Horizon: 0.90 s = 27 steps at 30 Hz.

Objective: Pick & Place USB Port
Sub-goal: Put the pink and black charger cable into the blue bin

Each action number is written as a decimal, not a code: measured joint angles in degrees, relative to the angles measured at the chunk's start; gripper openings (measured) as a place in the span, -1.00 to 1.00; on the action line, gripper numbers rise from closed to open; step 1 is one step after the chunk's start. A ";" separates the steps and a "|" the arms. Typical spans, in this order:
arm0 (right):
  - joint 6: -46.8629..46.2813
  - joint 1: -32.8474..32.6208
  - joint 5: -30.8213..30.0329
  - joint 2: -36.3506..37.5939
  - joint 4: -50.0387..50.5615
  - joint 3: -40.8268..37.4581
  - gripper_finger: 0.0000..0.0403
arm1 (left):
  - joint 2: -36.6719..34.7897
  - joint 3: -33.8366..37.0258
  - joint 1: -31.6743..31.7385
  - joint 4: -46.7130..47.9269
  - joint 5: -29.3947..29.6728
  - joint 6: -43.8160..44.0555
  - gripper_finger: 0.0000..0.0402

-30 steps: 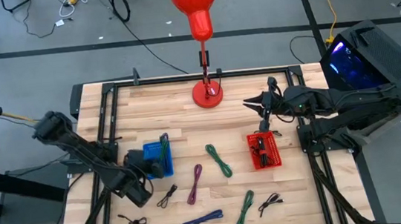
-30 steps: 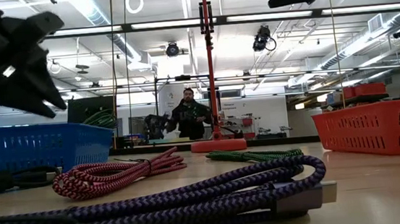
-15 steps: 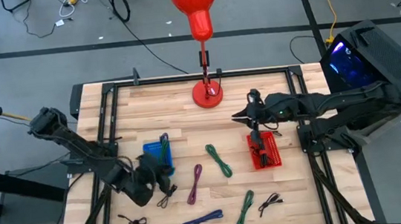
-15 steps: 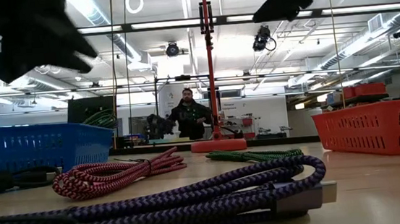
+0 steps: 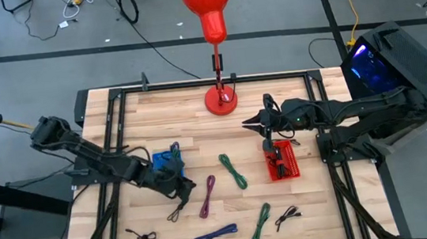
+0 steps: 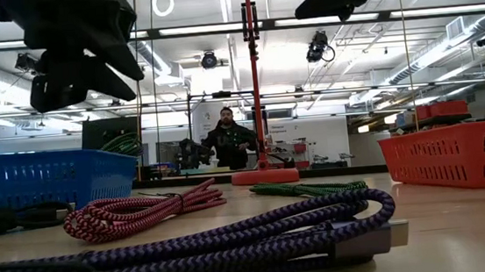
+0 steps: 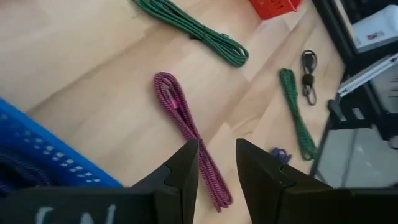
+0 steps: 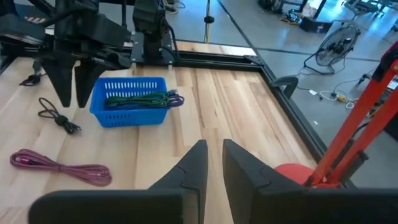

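Note:
Several coiled USB cables lie flat on the wooden table: a magenta one point(image 5: 207, 196) point(image 7: 186, 130), two green ones point(image 5: 232, 171) point(image 5: 260, 224), a purple one point(image 5: 215, 235) with its plug point(image 6: 370, 239), and small black ones point(image 5: 178, 211). My left gripper point(image 5: 187, 190) point(image 7: 216, 149) hangs open above the table, between the blue basket point(image 5: 166, 164) and the magenta cable, with nothing between its fingers. My right gripper point(image 5: 247, 122) point(image 8: 211, 146) hovers left of the red basket point(image 5: 281, 162), its fingers a little apart and empty.
The blue basket point(image 8: 130, 102) holds green and blue cables; the red basket holds black ones. A red lamp stand point(image 5: 220, 99) rises at the table's far middle. A black frame point(image 5: 194, 83) runs round the table. A person point(image 6: 230, 141) stands in the room behind.
My left gripper has swung from the near left of the blue basket toward the table's right and up, tipping from pointing steeply down to a slant, and now hangs beside the magenta cable. My right gripper has moved toward the table's left and sunk slightly, away from the red basket.

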<state>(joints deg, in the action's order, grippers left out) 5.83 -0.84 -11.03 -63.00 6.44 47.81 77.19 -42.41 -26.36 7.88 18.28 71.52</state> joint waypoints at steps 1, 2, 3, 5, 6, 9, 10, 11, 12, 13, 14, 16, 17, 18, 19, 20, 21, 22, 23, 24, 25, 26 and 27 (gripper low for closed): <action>0.35 0.00 -0.02 0.00 0.02 0.00 -0.75 | 0.28 0.00 0.51 -0.81 -0.92 0.14 -0.44; 0.69 0.00 -0.04 0.00 0.02 0.00 -0.75 | 0.54 -0.02 0.95 -1.33 -1.67 0.21 -0.44; 0.80 0.00 -0.04 0.00 -0.02 0.00 -0.75 | 1.08 -0.49 1.41 -1.18 -2.37 0.22 -0.44; 0.87 0.00 -0.04 0.00 0.00 0.00 -0.75 | 3.10 -2.36 2.36 -1.03 -4.31 -0.08 -0.44; 0.94 0.00 -0.04 0.00 0.02 0.00 -0.75 | 4.06 -3.36 2.74 -0.17 -5.24 -0.47 -0.44; 1.85 0.00 -0.04 0.00 0.25 0.00 -0.75 | 7.57 -7.33 3.55 2.65 -7.84 -2.10 -0.46; 2.03 0.00 -0.04 0.00 0.20 0.00 -0.75 | 8.54 -8.76 3.80 4.92 -8.83 -2.65 -0.47; 2.13 0.00 -0.04 0.00 0.22 0.00 -0.75 | 9.60 -10.23 3.92 7.43 -9.67 -3.00 -0.48; 2.15 0.00 -0.04 0.00 0.39 0.00 -0.75 | 10.77 -11.65 4.10 9.92 -10.45 -3.21 -0.49; 2.16 0.00 -0.04 0.00 0.63 0.00 -0.75 | 11.66 -12.86 4.08 12.56 -10.70 -3.21 -0.50; 2.16 0.00 -0.04 0.00 0.63 0.00 -0.75 | 12.38 -13.78 4.08 15.18 -10.83 -3.14 -0.51; 2.16 0.00 -0.04 0.00 1.14 0.00 -0.75 | 13.94 -15.40 4.08 16.57 -10.86 -3.16 -0.53; 2.16 0.00 -0.04 0.00 1.44 0.00 -0.75 | 14.59 -15.85 4.08 16.68 -10.86 -3.15 -0.53; 2.16 0.00 -0.04 0.00 1.50 0.00 -0.75 | 15.30 -16.36 4.08 16.94 -10.90 -3.06 -0.53; 2.17 0.00 -0.04 0.00 1.53 0.00 -0.75 | 16.15 -16.98 4.08 16.81 -11.00 -2.97 -0.53; 2.18 0.00 -0.04 0.00 1.73 0.00 -0.75 | 17.12 -17.49 4.08 16.50 -11.05 -2.96 -0.53; 2.18 0.00 -0.04 0.00 1.83 0.00 -0.75 | 17.86 -17.90 4.08 16.57 -11.07 -2.83 -0.53; 2.18 0.00 -0.04 0.00 1.82 0.00 -0.75 | 18.69 -18.35 4.08 16.81 -11.48 -2.77 -0.53; 2.18 0.00 -0.04 0.00 1.90 0.00 -0.75 | 19.82 -19.00 4.08 16.47 -12.38 -2.75 -0.53; 2.21 0.00 -0.04 0.00 1.92 0.00 -0.75 | 20.73 -19.40 4.08 15.88 -13.21 -2.75 -0.53; 2.33 0.00 -0.04 0.00 1.90 0.00 -0.75 | 21.64 -19.71 4.08 16.46 -13.98 -2.64 -0.53; 2.40 0.00 -0.04 0.00 1.95 0.00 -0.75 | 22.76 -20.37 4.09 16.91 -14.83 -2.33 -0.53; 2.42 0.00 -0.02 0.00 2.10 0.00 -0.75 | 23.81 -21.10 4.10 16.51 -15.38 -2.19 -0.53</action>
<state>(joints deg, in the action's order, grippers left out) 8.25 -0.84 -11.05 -63.00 8.54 47.81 101.00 -63.51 -22.26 24.39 2.90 69.33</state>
